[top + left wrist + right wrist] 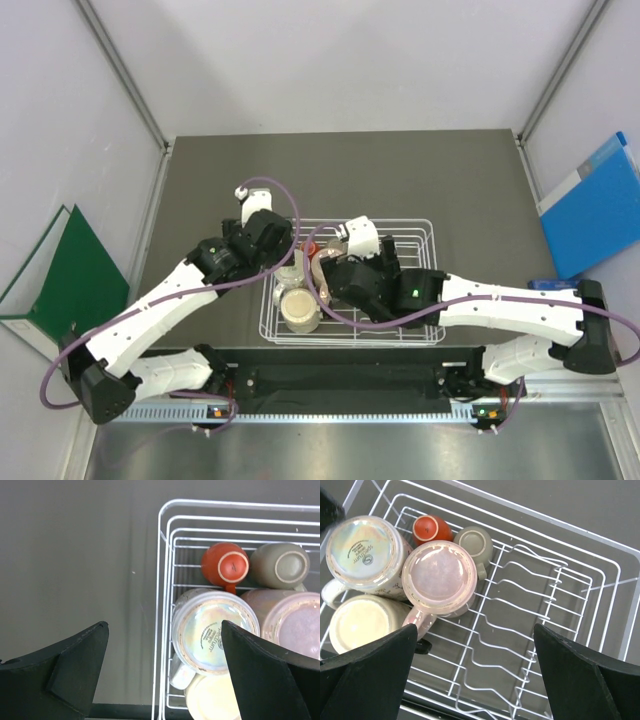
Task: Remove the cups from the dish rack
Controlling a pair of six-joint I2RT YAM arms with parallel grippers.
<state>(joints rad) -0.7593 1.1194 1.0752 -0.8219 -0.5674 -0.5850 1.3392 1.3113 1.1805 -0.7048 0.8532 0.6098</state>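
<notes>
- Your rack (420, 235) sat on the counter (200, 180) by its near edge, about midway along. All five cups were crowded base-up into the rack's left end, and the right end held only bare wire.
- The cream mug (362, 622) filled the near left corner. The speckled mug (212, 630) stood just behind it along the left wall, and the pink mug (440, 577) pressed against the speckled one on the inner side. The red cup (227, 566) and tan cup (280, 566) stood side by side beyond them.
- Your left end effector (164, 630) hung empty, fingers wide apart, astride the rack's left wall. The speckled mug lay below it and inward of its midline, close to the inner finger.
- Your right end effector (476, 630) was likewise spread and empty above the rack's middle. The pink mug lay just toward the left end from it, its handle pointing to the near side.
- Every cup's axis stood upright, so I judge a grasp would have had to come from straight above, around the body. The left arm was nearer the speckled mug, the right nearer the pink one.
</notes>
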